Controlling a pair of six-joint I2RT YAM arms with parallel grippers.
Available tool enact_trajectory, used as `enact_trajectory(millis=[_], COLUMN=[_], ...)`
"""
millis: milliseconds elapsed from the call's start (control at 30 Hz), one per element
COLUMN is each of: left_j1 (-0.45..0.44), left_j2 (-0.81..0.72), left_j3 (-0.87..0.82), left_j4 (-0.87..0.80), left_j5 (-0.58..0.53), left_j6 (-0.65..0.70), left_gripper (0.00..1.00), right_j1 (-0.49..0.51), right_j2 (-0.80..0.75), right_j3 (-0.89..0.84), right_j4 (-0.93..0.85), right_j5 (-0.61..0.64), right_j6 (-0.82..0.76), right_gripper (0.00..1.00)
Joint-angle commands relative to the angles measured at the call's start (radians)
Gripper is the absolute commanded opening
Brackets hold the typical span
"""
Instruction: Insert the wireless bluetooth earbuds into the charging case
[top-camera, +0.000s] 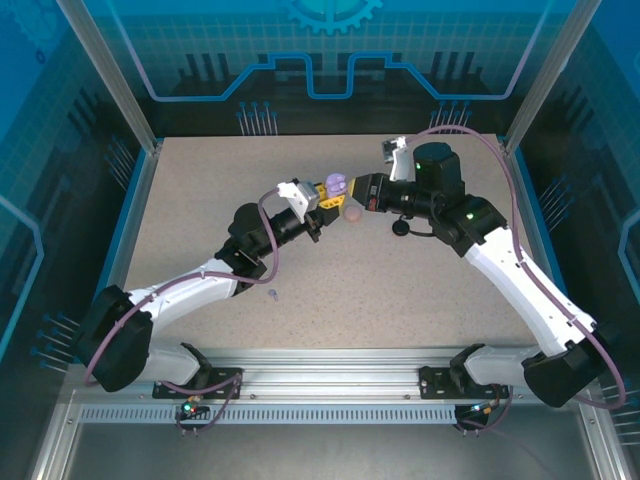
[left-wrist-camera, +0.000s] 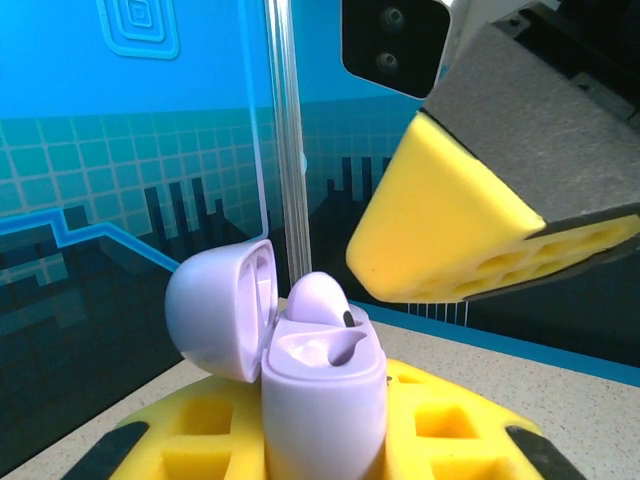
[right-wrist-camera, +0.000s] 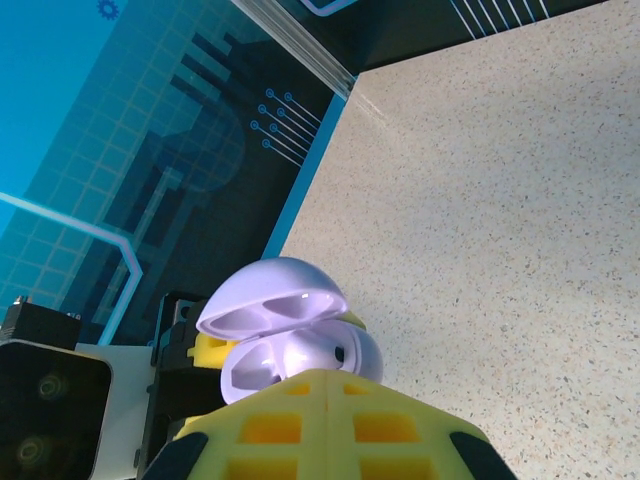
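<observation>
- Earbud (top-camera: 272, 293), tiny and lilac, lies loose on the table (top-camera: 200, 200). It is well nearer the arm bases than the lilac case (left-wrist-camera: 325, 400) and off to its left, beside the left forearm. It is too small to tell how it lies.
- Black case (top-camera: 401, 226) sits on the table, nearer than the lilac case and to its right, under the right arm.
- Pink case (top-camera: 353, 212) rests on the table just nearer than the lilac case, below where the two arms' tips meet.
- Left gripper (top-camera: 326, 196) is clamped on the lilac case, with a yellow finger on either side of its body. It holds the case upright, off the table.
- The lid (left-wrist-camera: 222, 305) of the lilac case is swung open to one side. A second earbud (left-wrist-camera: 318, 298) sits in the case, rounded head up, with a small dark spot on its side.
- Right gripper (right-wrist-camera: 320, 420) has its yellow fingers pressed together with no gap. Its tip hangs just above the open lilac case, apart from it. I cannot tell whether anything is pinched between the fingers.
- Beyond the lilac case, the speckled table runs to the blue back wall (top-camera: 330, 60).
</observation>
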Motion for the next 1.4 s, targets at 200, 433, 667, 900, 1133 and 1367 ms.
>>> enact_trajectory(millis=[200, 433, 667, 900, 1133, 1367], left_j1=[-0.001, 0.027, 0.113, 0.195, 0.257, 0.333], left_j2=[-0.033, -0.065, -0.096, -0.106, -0.112, -0.146], left_j3=[-0.021, -0.034, -0.019, 0.009, 0.041, 0.046], left_j4=[0.052, 0.048, 0.028, 0.016, -0.014, -0.061], left_j5=[-0.049, -0.103, -0.115, -0.144, -0.178, -0.215], left_j6=[-0.003, 0.020, -0.029, -0.090, -0.143, -0.192], left_gripper=[0.00, 0.00, 0.00, 0.00, 0.00, 0.00], right_j1=[-0.028, -0.031, 0.066, 0.250, 0.409, 0.513], right_j2=[-0.064, -0.129, -0.053, 0.158, 0.469, 0.741], right_j3=[0.006, -0.125, -0.273, -0.240, -0.036, 0.211], right_j4=[-0.053, -0.133, -0.108, -0.108, -0.206, -0.328], right_j5=[0.035, 0.087, 0.164, 0.299, 0.395, 0.464], right_j6=[-0.032, -0.045, -0.024, -0.027, -0.106, -0.198], right_gripper=[0.05, 0.12, 0.47, 0.64, 0.65, 0.63])
